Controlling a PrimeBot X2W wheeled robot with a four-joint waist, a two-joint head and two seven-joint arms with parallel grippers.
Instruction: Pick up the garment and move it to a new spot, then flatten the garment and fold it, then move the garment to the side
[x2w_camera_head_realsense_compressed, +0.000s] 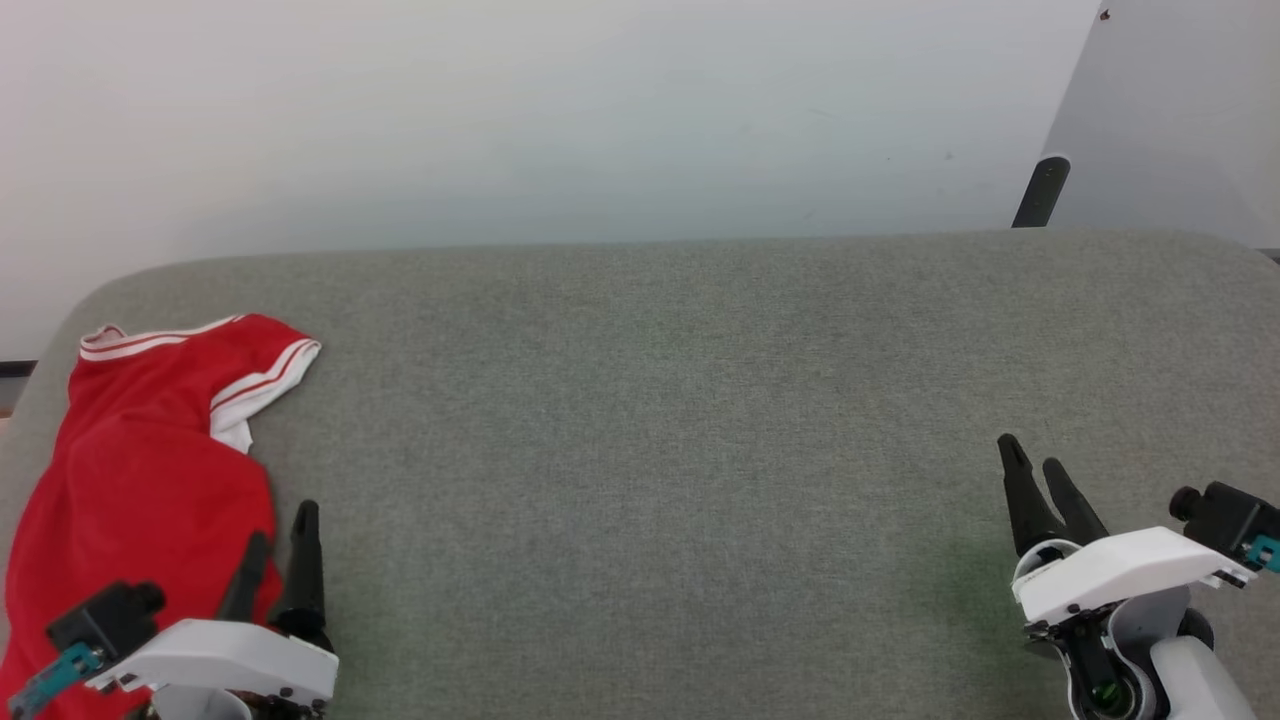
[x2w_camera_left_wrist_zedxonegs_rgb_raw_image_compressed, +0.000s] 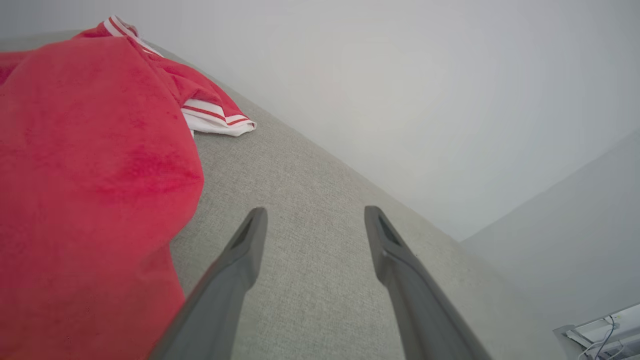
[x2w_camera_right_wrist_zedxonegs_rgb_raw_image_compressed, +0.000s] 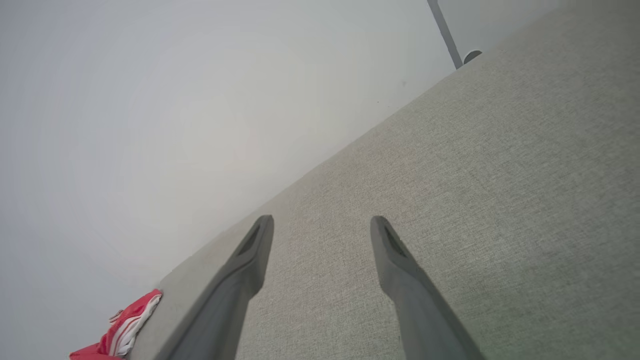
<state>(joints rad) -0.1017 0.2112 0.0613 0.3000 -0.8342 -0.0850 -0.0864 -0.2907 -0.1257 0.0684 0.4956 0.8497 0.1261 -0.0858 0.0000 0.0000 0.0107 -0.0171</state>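
Currently the left claw stands wide and holds nothing. The red jersey lies crumpled on the grey desk, just beside this claw on its left, striped sleeve ahead of the fingertips. The right claw is also wide and empty, over bare desk, well apart from the jersey.

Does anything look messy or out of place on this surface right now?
Only the red jersey: it lies bunched up at the grey surface's left edge, one striped sleeve flopped out, not flat or folded. Nothing looks spilled or damaged.
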